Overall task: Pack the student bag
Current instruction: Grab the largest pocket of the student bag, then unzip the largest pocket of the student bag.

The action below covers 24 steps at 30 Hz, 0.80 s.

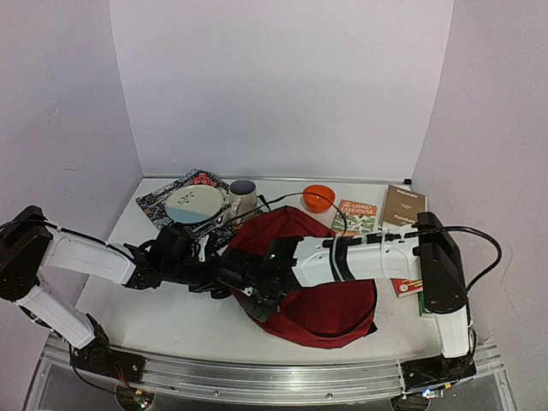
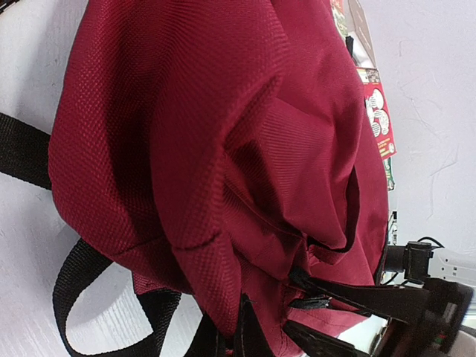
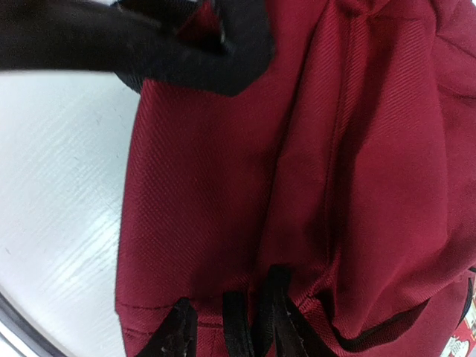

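Note:
The student bag (image 1: 321, 295), a dark red fabric backpack, lies slumped at the middle of the table. Both grippers meet at its left edge. My left gripper (image 1: 212, 276) is shut on a fold of the bag's red fabric (image 2: 201, 245), which is pinched between its black fingers (image 2: 253, 331). My right gripper (image 1: 250, 291) reaches across the bag, and its fingers (image 3: 175, 331) press a bulge of the bag's cloth (image 3: 223, 223) from both sides. Black straps (image 2: 74, 290) trail from the bag onto the white table.
Behind the bag, a pale plate (image 1: 193, 204) rests on a patterned book beside a mug (image 1: 242, 199). An orange bowl (image 1: 318, 198) and two books (image 1: 357, 216) (image 1: 402, 207) lie at the back right. More books (image 1: 407, 287) show under the right arm.

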Each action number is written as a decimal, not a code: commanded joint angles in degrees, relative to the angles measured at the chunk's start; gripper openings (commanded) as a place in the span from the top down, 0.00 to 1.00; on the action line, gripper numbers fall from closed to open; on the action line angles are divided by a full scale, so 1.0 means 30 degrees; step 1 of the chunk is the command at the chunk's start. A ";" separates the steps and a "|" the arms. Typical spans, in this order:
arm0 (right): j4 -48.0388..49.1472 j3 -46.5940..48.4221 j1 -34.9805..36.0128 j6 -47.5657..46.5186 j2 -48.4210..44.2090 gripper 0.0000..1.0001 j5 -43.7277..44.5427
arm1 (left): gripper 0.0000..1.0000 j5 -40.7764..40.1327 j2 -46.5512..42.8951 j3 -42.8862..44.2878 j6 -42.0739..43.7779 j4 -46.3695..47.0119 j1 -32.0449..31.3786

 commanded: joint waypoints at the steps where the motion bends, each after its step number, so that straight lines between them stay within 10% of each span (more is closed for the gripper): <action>1: -0.1664 0.0522 0.0054 -0.0019 0.0370 0.70 0.0850 | 1.00 0.0278 -0.0860 0.0129 -0.0241 0.1441 -0.0104; 13: -0.1780 -0.0421 0.0064 0.0751 -0.1886 0.98 0.1269 | 1.00 -0.0665 -0.0547 -0.0231 0.0176 0.1434 -0.0113; 24: 0.0143 -0.4022 0.0068 0.1866 -0.5040 1.00 0.0078 | 1.00 -0.1138 0.0700 -0.0113 0.0768 0.1403 0.0127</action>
